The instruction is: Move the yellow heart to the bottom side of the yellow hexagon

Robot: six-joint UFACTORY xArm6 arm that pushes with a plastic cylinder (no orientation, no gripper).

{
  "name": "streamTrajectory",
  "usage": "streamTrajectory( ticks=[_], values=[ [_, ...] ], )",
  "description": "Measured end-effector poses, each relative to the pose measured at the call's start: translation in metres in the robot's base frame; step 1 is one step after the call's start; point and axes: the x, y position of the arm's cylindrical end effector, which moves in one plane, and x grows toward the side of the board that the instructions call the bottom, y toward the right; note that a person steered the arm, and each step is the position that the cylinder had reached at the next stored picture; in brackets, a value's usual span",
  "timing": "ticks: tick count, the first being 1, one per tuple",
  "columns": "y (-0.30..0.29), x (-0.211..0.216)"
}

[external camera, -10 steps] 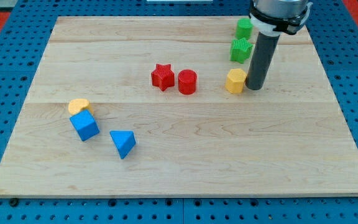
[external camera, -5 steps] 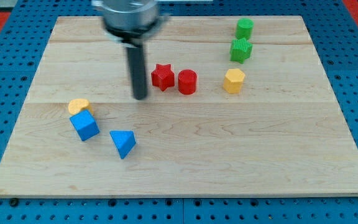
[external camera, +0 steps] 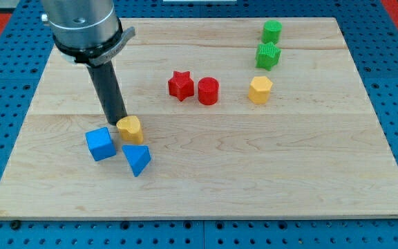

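Note:
The yellow heart [external camera: 130, 129] lies at the view's left centre, between the blue cube [external camera: 101, 144] and the blue triangle [external camera: 137, 160]. My tip [external camera: 116, 122] rests just left of and above the heart, touching its upper left side. The yellow hexagon [external camera: 260, 89] sits far to the view's right, below the green blocks.
A red star [external camera: 180, 84] and a red cylinder [external camera: 208, 90] stand side by side at the centre top. A green star [external camera: 268, 55] and a green cylinder [external camera: 272, 30] stand at the top right. The wooden board [external camera: 206, 187] ends in blue pegboard all around.
My tip swept from beside the yellow hexagon across to the left. The yellow heart has been pushed right and down, and the blue cube has shifted slightly.

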Motion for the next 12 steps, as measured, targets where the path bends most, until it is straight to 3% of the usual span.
streamTrajectory(
  ticks=[1, 2, 9, 11, 12],
  values=[
    [-0.048, 0.005],
    [-0.05, 0.015],
    [0.183, 0.028],
    [0.215, 0.028],
    [0.185, 0.028]
  ],
)
